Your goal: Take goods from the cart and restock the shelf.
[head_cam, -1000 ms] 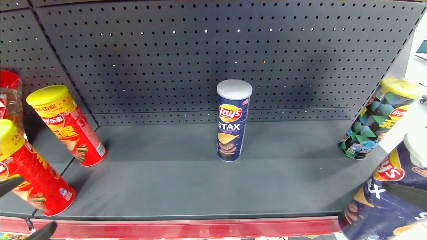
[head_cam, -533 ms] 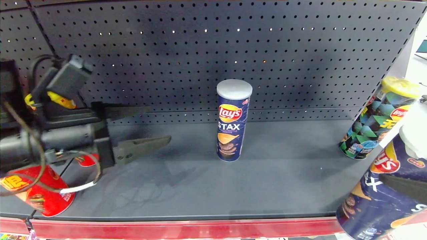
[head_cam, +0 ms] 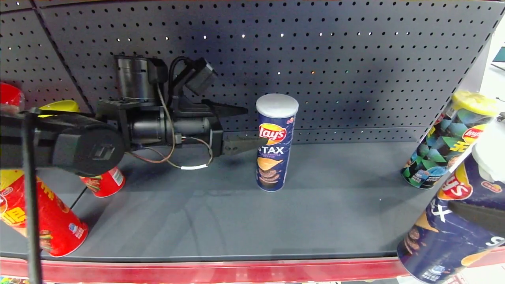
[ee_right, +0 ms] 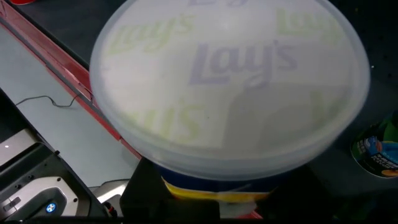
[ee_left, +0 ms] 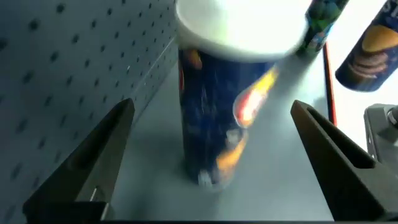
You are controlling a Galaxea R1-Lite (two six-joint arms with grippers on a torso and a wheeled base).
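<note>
A blue chip can with a white lid [head_cam: 275, 146] stands upright at the middle of the dark shelf [head_cam: 221, 221]. My left gripper [head_cam: 247, 127] comes in level from the left and is open, one finger behind the can's left side and one across its front. In the left wrist view the can [ee_left: 221, 124] stands between the two spread fingers [ee_left: 93, 162]. At the lower right, by the shelf's front edge, my right gripper [head_cam: 471, 220] is shut on a second blue can [head_cam: 442, 240], held tilted. Its white lid [ee_right: 230, 81] faces the right wrist camera.
Two red cans with yellow lids [head_cam: 43, 221] [head_cam: 103, 183] stand at the shelf's left end behind my left arm. A yellow-lidded patterned can [head_cam: 446, 146] stands at the right end. A pegboard wall [head_cam: 276, 59] backs the shelf and a red strip [head_cam: 217, 270] runs along its front.
My left arm has swept in from the left across the shelf, and its open fingers now flank the standing blue can. The right gripper's can has stayed where it was.
</note>
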